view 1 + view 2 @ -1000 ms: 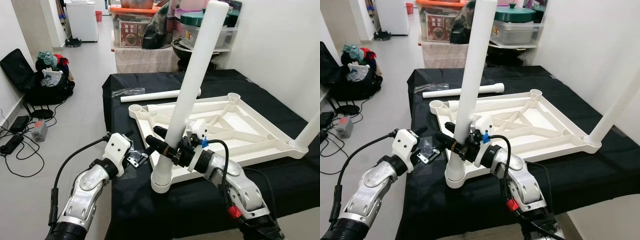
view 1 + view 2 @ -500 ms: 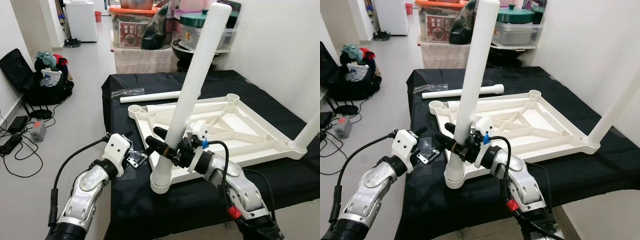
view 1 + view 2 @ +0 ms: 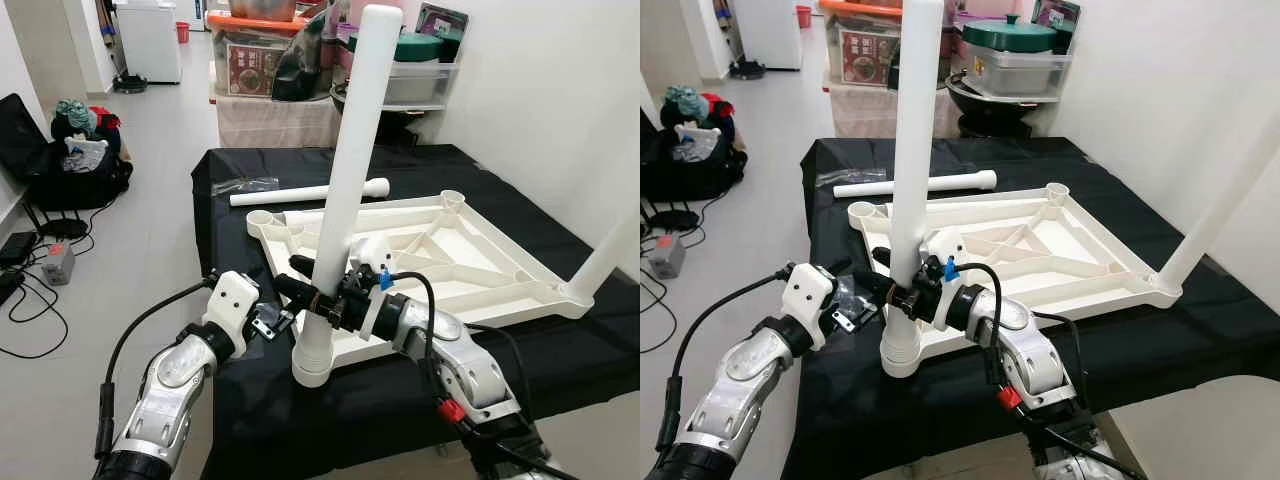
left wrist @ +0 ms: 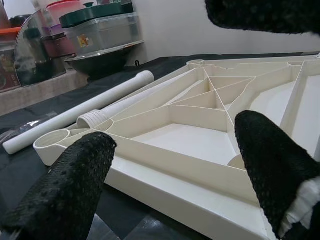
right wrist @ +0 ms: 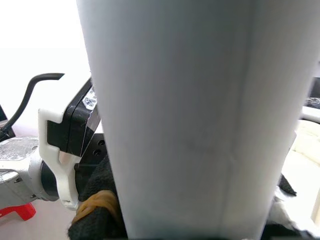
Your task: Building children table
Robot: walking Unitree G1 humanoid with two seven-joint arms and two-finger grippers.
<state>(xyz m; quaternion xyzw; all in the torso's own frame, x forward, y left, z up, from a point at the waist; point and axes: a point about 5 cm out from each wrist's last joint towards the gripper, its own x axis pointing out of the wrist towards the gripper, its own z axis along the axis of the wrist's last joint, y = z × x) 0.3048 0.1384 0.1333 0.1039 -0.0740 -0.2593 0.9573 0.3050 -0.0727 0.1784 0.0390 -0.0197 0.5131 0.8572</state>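
A white table top (image 3: 520, 308) lies upside down on a black-covered table (image 3: 570, 365). My right gripper (image 3: 318, 292) is shut on a long white leg (image 3: 350, 160), which stands nearly upright in the near left corner socket (image 3: 311, 364). In the right wrist view this leg (image 5: 185, 110) is pressed between the fingers. My left gripper (image 3: 278, 318) hovers open just left of that corner, its fingers (image 4: 65, 190) spread before the table top's rim (image 4: 165, 170). A second leg (image 3: 612, 255) stands in the right corner. A third leg (image 3: 305, 192) lies loose behind the table top.
A clear plastic bag (image 3: 245, 184) lies by the loose leg. Storage boxes and pots (image 3: 270, 60) stand behind the table. On the floor to the left are a black bag (image 3: 60, 170) and cables with an adapter (image 3: 55, 262). A white wall is on the right.
The leg in my right gripper has swung from a rightward tilt to nearly upright in its socket. The camera has shifted a little. The left gripper stays open beside the corner.
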